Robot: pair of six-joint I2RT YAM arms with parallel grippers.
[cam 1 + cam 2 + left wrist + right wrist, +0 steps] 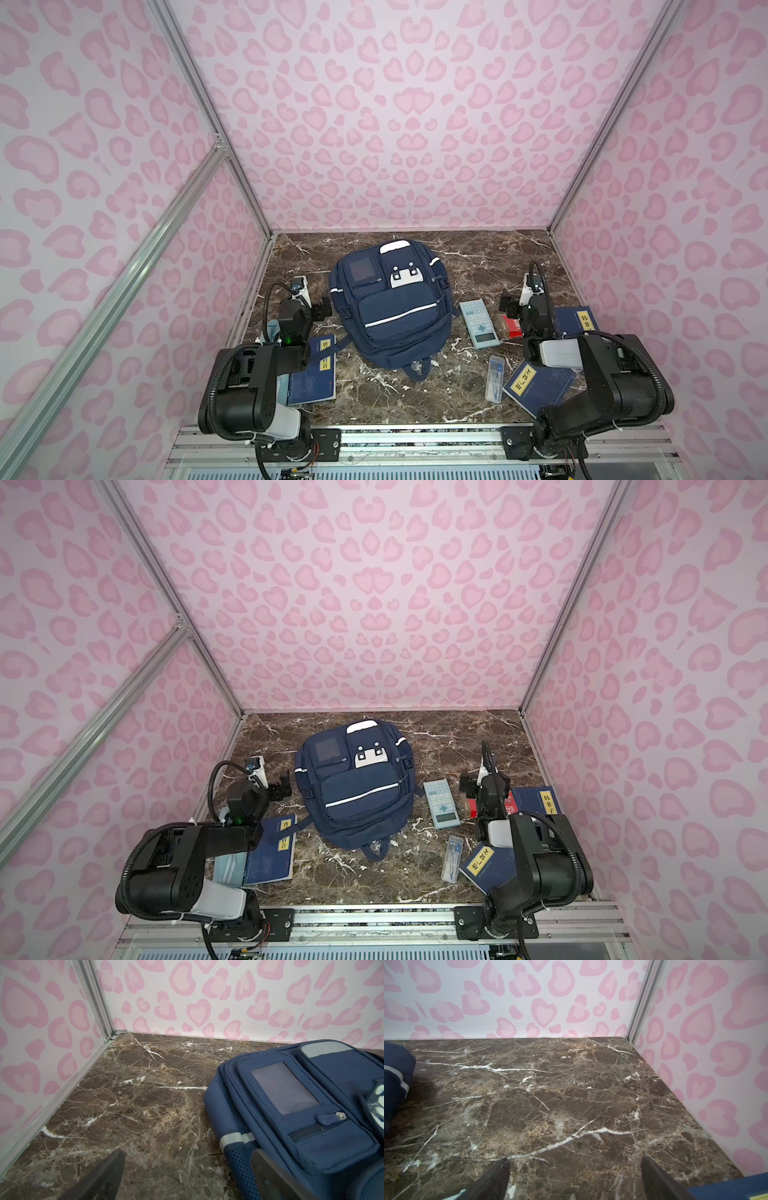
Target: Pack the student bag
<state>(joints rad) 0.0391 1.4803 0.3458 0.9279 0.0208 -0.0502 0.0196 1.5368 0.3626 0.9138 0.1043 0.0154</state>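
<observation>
- The student bag (390, 307) lies flat on its back in the middle of the table (469, 257), in the centre of both top views. Its pockets face up.
- The bag looks zipped shut, and nothing looks packed yet. So I think the job is at its very start, and the bag has to be opened first.
- To do this well, one arm should hold the bag down so it cannot slide. The other should find the big zip's tab and pull it slowly along the edge. I cannot see that tab from here.
- The cloth is soft and may bunch up, so a small, firm pinch on the tab is best.
- The things to pack wait around the bag: a calculator (478, 323), a clear case (494, 378) and a red box (513, 326) to its right, and blue books (311, 376) at the lower left and lower right.
- The left fingers (104, 1178) are spread wide and hold nothing. They are just beside the bag's left side. One finger is very near the cloth, and I cannot tell if it touches.
- The right fingers (492, 1182) are spread wide too and hold nothing. Only bare table shows between them. The bag is well off at the left edge of that wrist view.
</observation>
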